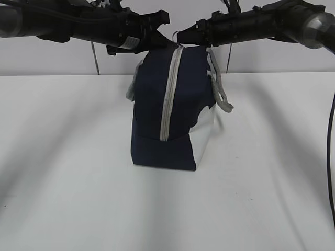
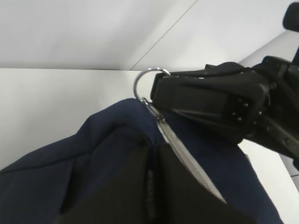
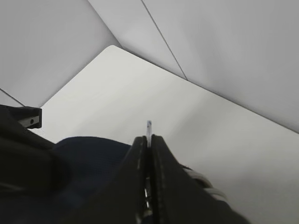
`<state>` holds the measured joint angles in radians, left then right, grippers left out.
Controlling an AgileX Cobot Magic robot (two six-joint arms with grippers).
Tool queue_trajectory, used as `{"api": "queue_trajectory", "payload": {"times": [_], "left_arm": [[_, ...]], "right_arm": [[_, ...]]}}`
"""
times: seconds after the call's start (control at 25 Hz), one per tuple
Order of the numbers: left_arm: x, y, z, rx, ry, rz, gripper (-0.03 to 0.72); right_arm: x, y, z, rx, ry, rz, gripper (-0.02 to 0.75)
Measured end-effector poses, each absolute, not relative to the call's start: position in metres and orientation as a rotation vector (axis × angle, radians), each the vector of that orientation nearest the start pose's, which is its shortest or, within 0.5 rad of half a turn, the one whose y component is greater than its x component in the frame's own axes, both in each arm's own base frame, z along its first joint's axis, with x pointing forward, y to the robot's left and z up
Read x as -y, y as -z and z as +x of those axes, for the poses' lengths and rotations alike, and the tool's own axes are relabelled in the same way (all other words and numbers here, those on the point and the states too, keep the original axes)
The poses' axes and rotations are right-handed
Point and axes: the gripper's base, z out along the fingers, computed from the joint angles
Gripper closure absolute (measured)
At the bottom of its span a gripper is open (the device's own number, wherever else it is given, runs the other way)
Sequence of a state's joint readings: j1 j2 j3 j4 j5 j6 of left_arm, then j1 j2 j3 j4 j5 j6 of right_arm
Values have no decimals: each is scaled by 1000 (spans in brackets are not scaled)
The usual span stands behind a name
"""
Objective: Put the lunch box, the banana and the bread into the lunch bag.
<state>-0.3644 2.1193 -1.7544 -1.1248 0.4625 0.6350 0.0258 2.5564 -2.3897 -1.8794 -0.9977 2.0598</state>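
The navy lunch bag (image 1: 183,99) stands upright mid-table, its grey zipper (image 1: 168,94) running closed up the front to the top. My right gripper (image 1: 184,35) (image 3: 149,140) is shut on the zipper's metal ring pull (image 2: 145,79) (image 3: 149,126) at the bag's top. Just left of the zipper, my left gripper (image 1: 144,46) (image 2: 152,186) pinches a fold of navy fabric at the bag's top. The lunch box, the banana and the bread are out of view.
Grey strap handles (image 1: 220,86) hang down the bag's right side. The bag rests on a white table (image 1: 63,183), with a pale wall (image 1: 52,57) behind. Both arms reach in from the upper corners and meet above the bag.
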Motion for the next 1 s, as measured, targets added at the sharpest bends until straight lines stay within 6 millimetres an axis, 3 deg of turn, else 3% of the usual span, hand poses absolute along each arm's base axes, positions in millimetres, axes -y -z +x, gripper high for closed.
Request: {"api": "queue_trajectory", "payload": {"times": [0.2,0.52,1.0], "left_arm": [[215,-258,450,-2167,944,245,671],[212,-280,437,-2154,929,360,671],[210,-298,421,-2171,918,518,673]], "right_arm": [[-87,-225,553,-1895,-959,-604,754],[-86,-245,550,-1872,-947,-583,754],[-85,-246,553,-1890,-956,-505,754]]}}
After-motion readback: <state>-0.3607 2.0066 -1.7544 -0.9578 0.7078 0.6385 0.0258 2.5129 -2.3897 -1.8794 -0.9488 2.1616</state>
